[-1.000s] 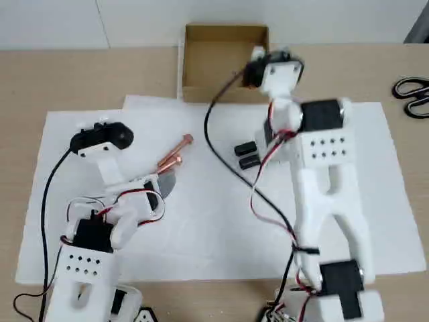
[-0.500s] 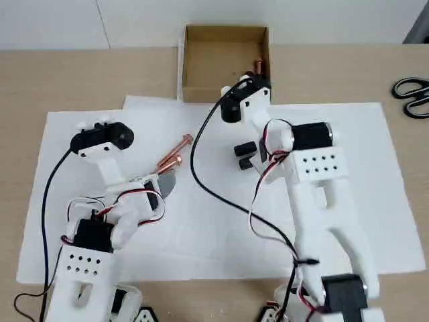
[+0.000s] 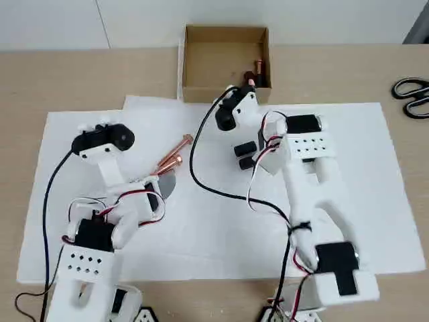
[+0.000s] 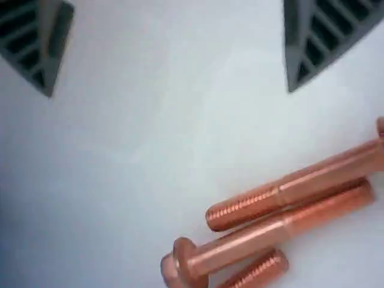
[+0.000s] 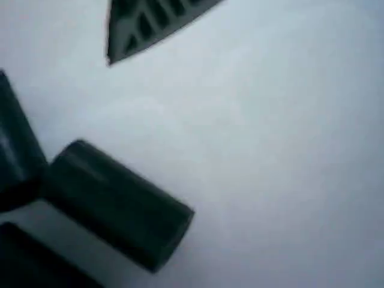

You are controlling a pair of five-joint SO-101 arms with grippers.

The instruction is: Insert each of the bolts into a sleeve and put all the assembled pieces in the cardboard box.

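Three copper bolts (image 3: 173,155) lie side by side on the white paper; in the left wrist view the bolts (image 4: 288,198) sit just past my left gripper (image 4: 168,84), which is open and empty. From above, the left gripper (image 3: 164,179) hovers at the bolts' near ends. Three black sleeves (image 3: 247,154) lie mid-table, and a sleeve (image 5: 117,201) shows close under the right wrist. My right gripper (image 3: 263,154) is beside them, one fingertip (image 5: 150,24) showing, open with nothing held. The cardboard box (image 3: 194,64) stands at the back with two copper and black assembled pieces (image 3: 257,70) in its right corner.
A white paper sheet (image 3: 201,228) covers the work area. Scissors (image 3: 412,90) lie at the far right on the wooden table. A black cable loops from the right arm over the paper between the bolts and the sleeves.
The right arm has drawn back from the box and come down over the black sleeves, leaving the assembled pieces in the box. The left arm has stayed put.
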